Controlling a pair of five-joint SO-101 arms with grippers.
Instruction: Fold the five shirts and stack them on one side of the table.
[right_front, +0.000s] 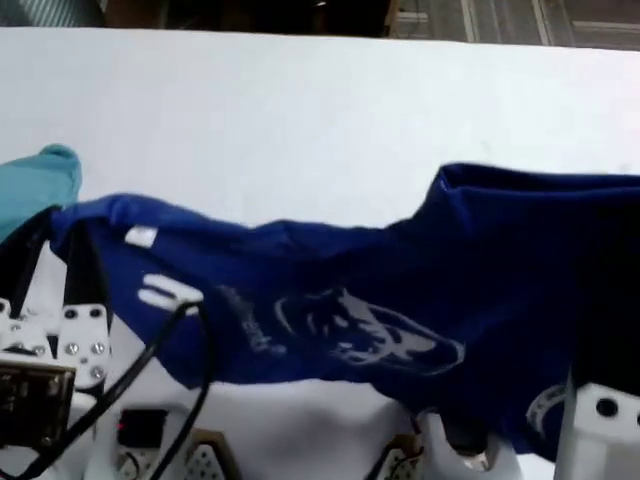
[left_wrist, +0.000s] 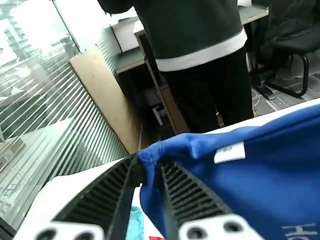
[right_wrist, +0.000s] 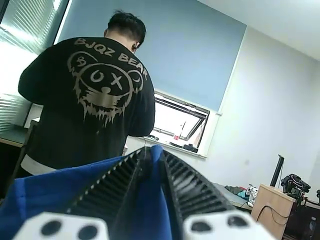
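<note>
A blue shirt (right_front: 380, 290) with a pale printed graphic hangs stretched above the white table (right_front: 300, 120), held up between the two arms. My left gripper (left_wrist: 147, 167) is shut on one edge of the blue shirt (left_wrist: 270, 195), near its white neck tag (left_wrist: 230, 152). In the high view this left gripper (right_front: 62, 235) is at the shirt's left end. My right gripper (right_wrist: 152, 162) is shut on a fold of the blue shirt (right_wrist: 40, 200), lifted high off the table. The right arm's white body (right_front: 600, 415) stands at the shirt's right end.
A teal shirt (right_front: 35, 185) lies bunched at the table's far left edge, and a bit of it (left_wrist: 134, 225) shows below the left gripper. Arm bases and a black cable (right_front: 165, 340) crowd the near edge. Bare white tabletop stretches behind the shirt.
</note>
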